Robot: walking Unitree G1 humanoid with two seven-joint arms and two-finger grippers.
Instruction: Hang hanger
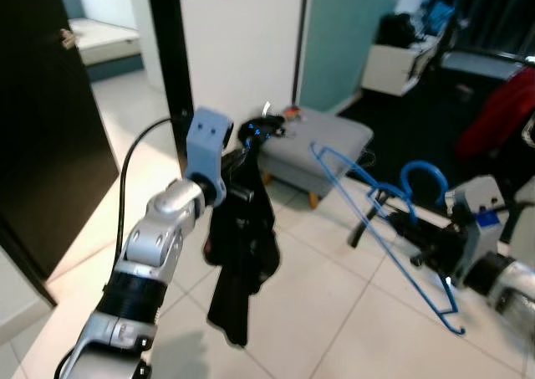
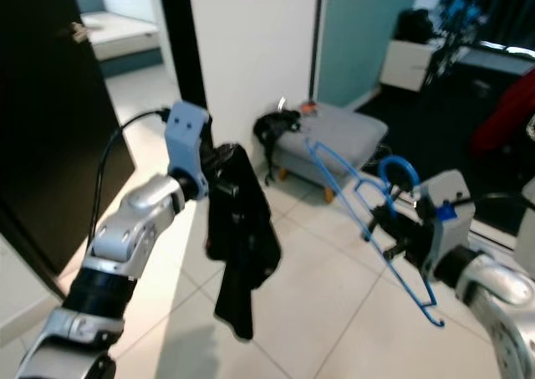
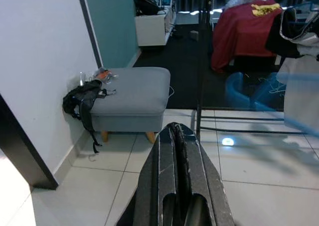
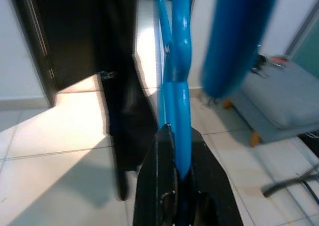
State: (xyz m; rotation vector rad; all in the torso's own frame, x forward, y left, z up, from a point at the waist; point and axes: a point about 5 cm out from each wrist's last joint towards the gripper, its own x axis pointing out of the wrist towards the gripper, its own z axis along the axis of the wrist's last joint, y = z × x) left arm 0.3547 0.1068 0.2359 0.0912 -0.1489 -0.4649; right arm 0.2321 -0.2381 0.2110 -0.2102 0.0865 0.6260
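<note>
A blue plastic hanger slants in the air at the right, hook up, and my right gripper is shut on it near the hook. In the right wrist view the hanger runs between the black fingers. Left of centre, a black garment hangs limp above the floor, with my left gripper shut on its top edge. The left gripper shows its fingers pressed together in the left wrist view. The garment and the hanger are apart.
A grey footstool stands by the white wall, with a black bag and small items on its left end. A dark door lies to the left. A rack's metal feet and a red cloth are at the right.
</note>
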